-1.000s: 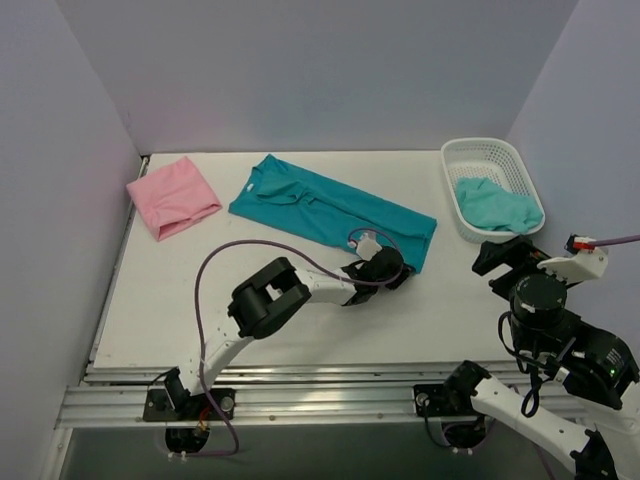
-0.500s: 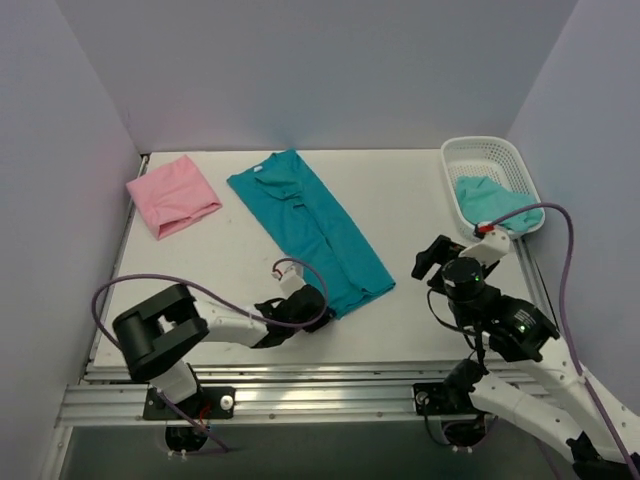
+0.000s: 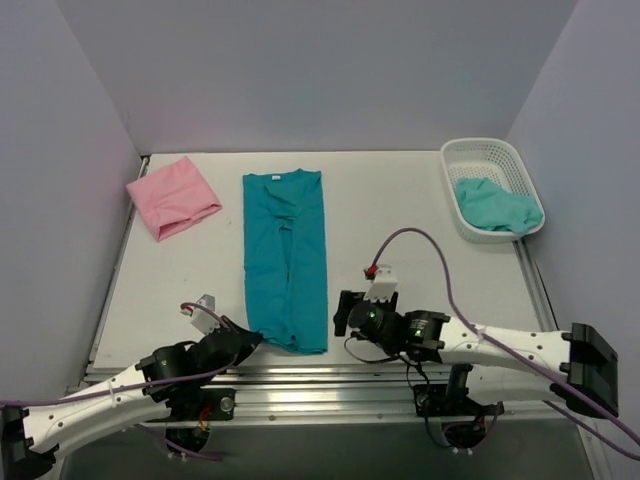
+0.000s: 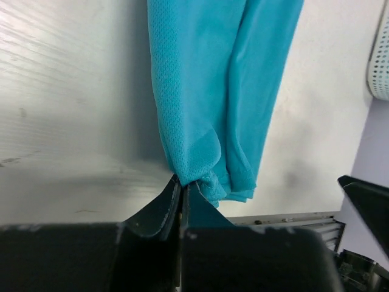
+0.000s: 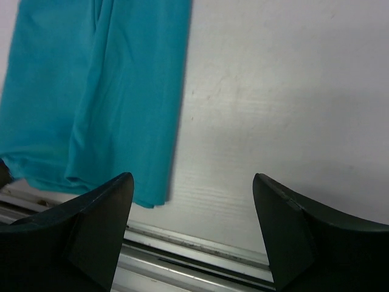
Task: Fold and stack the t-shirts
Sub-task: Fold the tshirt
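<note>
Three t-shirts are showing in the top external view. The deep teal t-shirt is lying as a long narrow strip down the middle-left of the table, with its collar at the far end and its hem at the near edge. The pale pink t-shirt is lying folded at the far left corner, well apart from the strip. The aqua-green t-shirt is lying crumpled inside the white basket at the far right. You are seeing the left gripper sitting at the near left corner of the teal hem. The right gripper is hanging just beside the near right corner.

Moving to the left wrist view, you are looking along the closed fingers. The jaws are pressing together and pinching the near corner of the teal hem, which is bunching at the fingertips. The rest of the strip is running away from the gripper across the table, and the basket's edge is showing at the far right.

Moving to the right wrist view, the two fingers are standing wide apart with nothing between them. The gripper is hovering over bare table, and the teal hem is lying to its left. The shirt's right edge is passing close by the left finger; you cannot tell whether the two are touching. The metal rail is running below the fingers.
</note>
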